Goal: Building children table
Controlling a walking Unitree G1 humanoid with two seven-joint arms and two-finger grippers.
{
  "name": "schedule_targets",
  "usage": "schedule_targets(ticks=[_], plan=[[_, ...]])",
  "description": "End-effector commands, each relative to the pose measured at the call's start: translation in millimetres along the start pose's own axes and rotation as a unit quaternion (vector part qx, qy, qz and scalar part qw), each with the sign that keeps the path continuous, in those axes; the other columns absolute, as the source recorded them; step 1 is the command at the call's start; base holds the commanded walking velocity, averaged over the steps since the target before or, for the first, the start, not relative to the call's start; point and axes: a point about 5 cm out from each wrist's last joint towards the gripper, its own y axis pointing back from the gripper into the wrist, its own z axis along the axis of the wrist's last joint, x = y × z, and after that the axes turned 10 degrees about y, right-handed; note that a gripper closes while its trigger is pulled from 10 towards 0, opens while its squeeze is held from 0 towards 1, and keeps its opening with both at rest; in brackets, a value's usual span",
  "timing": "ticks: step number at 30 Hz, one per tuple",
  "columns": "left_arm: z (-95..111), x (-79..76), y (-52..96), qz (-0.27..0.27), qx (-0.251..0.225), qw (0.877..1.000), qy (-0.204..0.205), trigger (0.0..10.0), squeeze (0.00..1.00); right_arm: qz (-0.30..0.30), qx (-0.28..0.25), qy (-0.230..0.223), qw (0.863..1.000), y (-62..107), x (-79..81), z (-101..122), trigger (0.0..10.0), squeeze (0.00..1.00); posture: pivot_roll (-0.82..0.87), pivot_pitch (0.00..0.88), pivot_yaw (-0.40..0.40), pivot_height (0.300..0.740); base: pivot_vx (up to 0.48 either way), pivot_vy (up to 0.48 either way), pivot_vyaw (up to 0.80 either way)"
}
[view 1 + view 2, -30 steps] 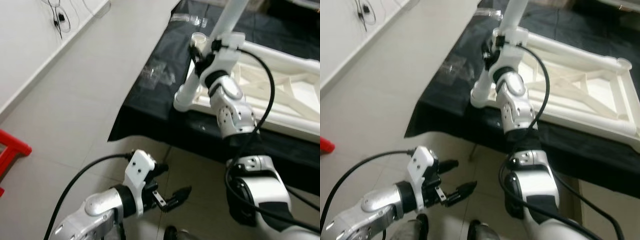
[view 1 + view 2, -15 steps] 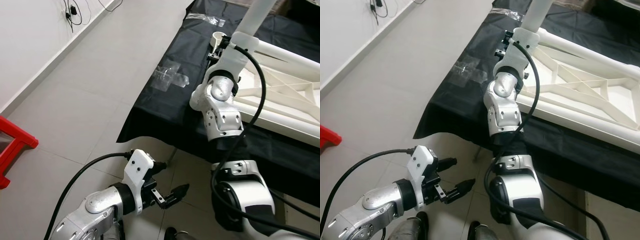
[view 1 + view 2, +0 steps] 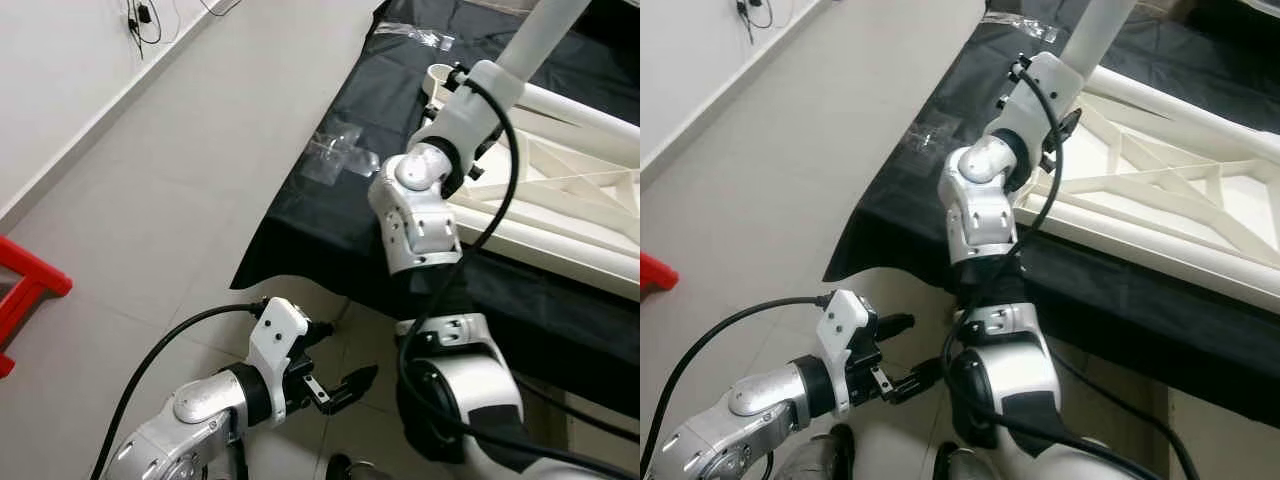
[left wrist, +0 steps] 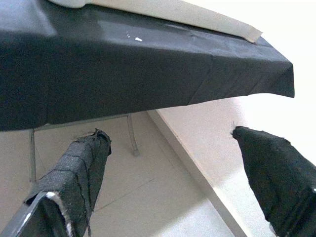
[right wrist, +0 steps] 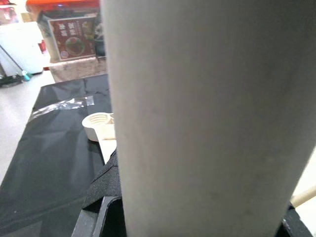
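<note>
A white table frame [image 3: 560, 190] lies upside down on a table covered in black cloth [image 3: 330, 215]. My right gripper [image 3: 468, 82] is shut on a white table leg [image 3: 555, 25], which slants up and away over the frame's near-left corner. A round white socket [image 3: 438, 76] sits at the far-left corner, just beside the gripper. The right wrist view shows the leg [image 5: 197, 118] close up between black fingers [image 5: 101, 197], with the socket [image 5: 97, 126] behind it. My left gripper [image 3: 338, 358] hangs at about table-top height in front of the table, open, with nothing between its fingers [image 4: 74, 182].
Clear plastic bags lie on the cloth at its left edge [image 3: 340, 160] and far corner [image 3: 415, 35]. A red stool [image 3: 25, 300] stands on the tiled floor at the left. Cables [image 3: 140, 15] hang by the white wall. A metal table leg [image 4: 132, 138] shows under the cloth.
The camera has shifted. My right arm has swung its elbow to the left while holding the leg at the frame's corner, and the leg leans more to the right. The left gripper stays open.
</note>
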Motion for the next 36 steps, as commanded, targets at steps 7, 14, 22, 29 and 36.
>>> schedule_targets(ticks=[7, 14, 22, 29, 36], plan=[[-8.0, 4.7, -3.2, 0.014, 0.000, 1.000, 0.016, 10.0, 0.00, 0.131, -0.152, -0.002, 0.980, 0.8, -9.5, 28.1, 10.0, 0.00, 0.10, 0.230, -0.090, 0.740, 0.000, 0.000, 0.00], [-8.6, 8.6, -5.0, 0.023, -0.005, 1.000, 0.014, 10.0, 0.00, 0.199, -0.273, -0.014, 0.941, 9.8, -30.4, 51.2, 10.0, 0.00, 0.09, 0.214, -0.087, 0.740, 0.000, 0.000, 0.00], [-5.4, 15.2, -6.1, 0.051, -0.021, 0.998, 0.004, 10.0, 0.00, 0.239, -0.274, -0.009, 0.931, 11.1, -48.9, 33.6, 10.0, 0.00, 0.10, 0.198, -0.084, 0.740, 0.000, 0.000, -0.20], [6.2, 30.2, -6.2, 0.104, -0.053, 0.993, -0.009, 10.0, 0.00, 0.248, -0.257, -0.001, 0.934, 6.9, -55.8, 24.1, 10.0, 0.00, 0.09, 0.189, -0.082, 0.740, 0.000, 0.000, -0.46], [31.7, 52.9, -3.3, 0.160, -0.103, 0.981, -0.030, 10.0, 0.00, 0.265, -0.258, -0.004, 0.929, 6.8, -59.1, 22.7, 10.0, 0.00, 0.10, 0.182, -0.084, 0.740, 0.373, 0.000, 0.00]])
